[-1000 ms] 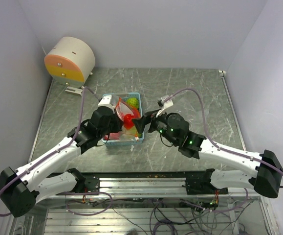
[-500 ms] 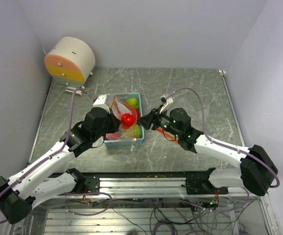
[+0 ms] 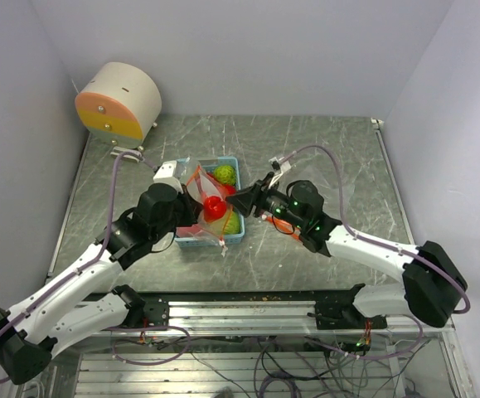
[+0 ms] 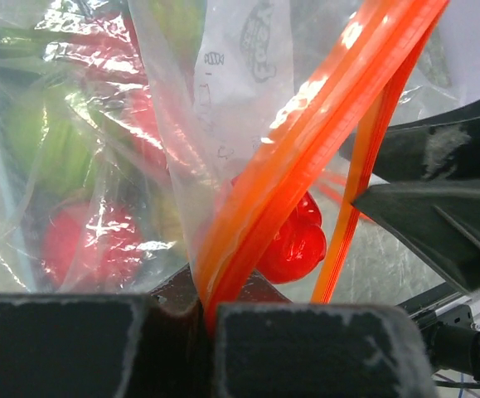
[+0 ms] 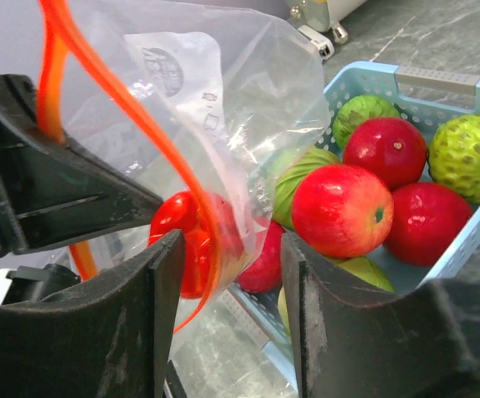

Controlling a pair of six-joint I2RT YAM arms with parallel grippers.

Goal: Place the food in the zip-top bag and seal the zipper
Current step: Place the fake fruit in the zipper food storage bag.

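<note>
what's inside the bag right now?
One glossy red fruit shows through the bag, below the orange zipper. Crinkled film hides the bag's bottom, so more can't be ruled out. The other fruit sits in the basket.

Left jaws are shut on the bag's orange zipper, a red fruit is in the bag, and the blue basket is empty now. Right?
No. The blue basket is not empty: the right wrist view shows several red and green fruits in it. The rest holds: the left gripper has its jaws shut on the zipper, and a red fruit sits in the zip-top bag.
</note>
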